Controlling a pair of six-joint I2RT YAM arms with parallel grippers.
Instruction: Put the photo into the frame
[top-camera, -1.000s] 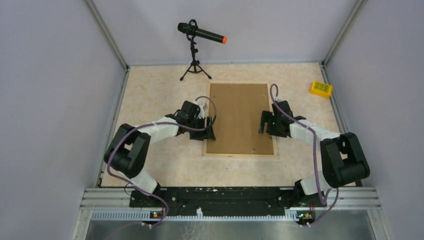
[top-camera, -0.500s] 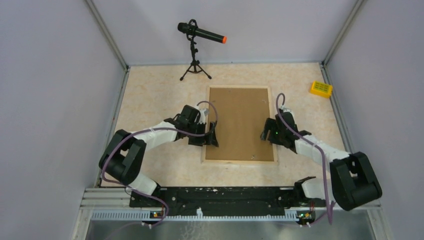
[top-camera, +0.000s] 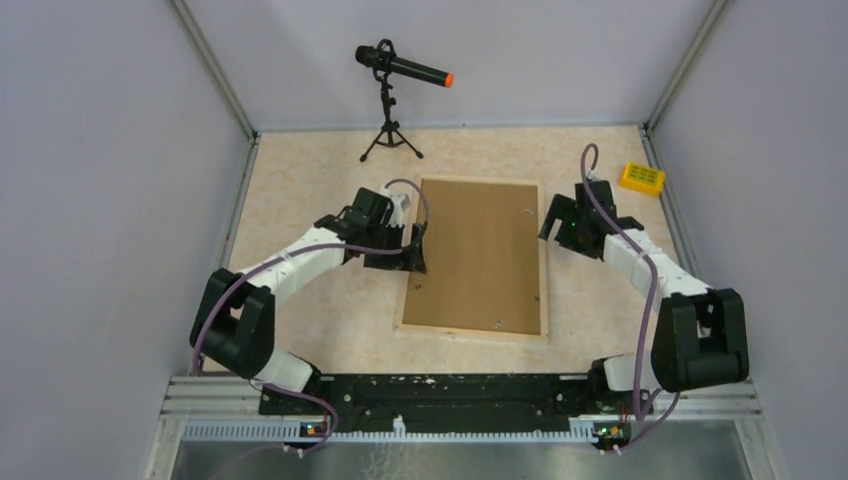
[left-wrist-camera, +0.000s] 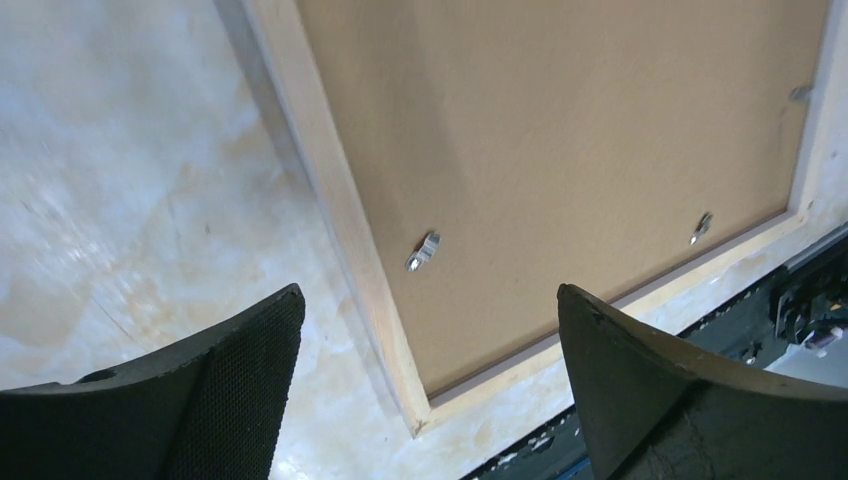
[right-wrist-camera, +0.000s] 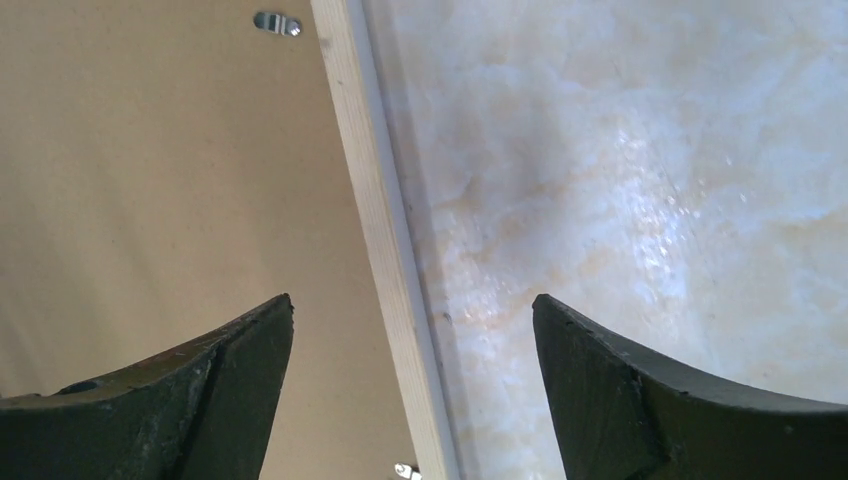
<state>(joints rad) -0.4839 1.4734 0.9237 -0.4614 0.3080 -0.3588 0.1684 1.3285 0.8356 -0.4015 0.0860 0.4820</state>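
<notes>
**From above:** The table (top-camera: 300, 190) has a pale, stone-like top. Grey walls (top-camera: 100, 150) stand around it. At the back is a microphone (top-camera: 405, 68) on a little stand (top-camera: 390, 135). A small yellow box (top-camera: 641, 177) sits in the far right corner, and I cannot tell what is in it. The frame (top-camera: 545, 290) lies flat in the middle of the table, and a brown board (top-camera: 480, 255) fills it. The left gripper (top-camera: 415, 255) is at the frame's left side. The right gripper (top-camera: 552, 225) is near its far right corner.

**Left wrist:** The left gripper (left-wrist-camera: 428, 293) is wide open and holds nothing. Below it are the frame's pale wood edge (left-wrist-camera: 330, 190), the board (left-wrist-camera: 560, 130) and a small metal clip (left-wrist-camera: 422, 250).

**Right wrist:** The right gripper (right-wrist-camera: 412, 300) is wide open too, with nothing in it. The wood edge (right-wrist-camera: 365, 150) runs between its fingers (right-wrist-camera: 200, 390). The board (right-wrist-camera: 150, 180) is on one side and the bare table (right-wrist-camera: 620, 150) on the other.
</notes>
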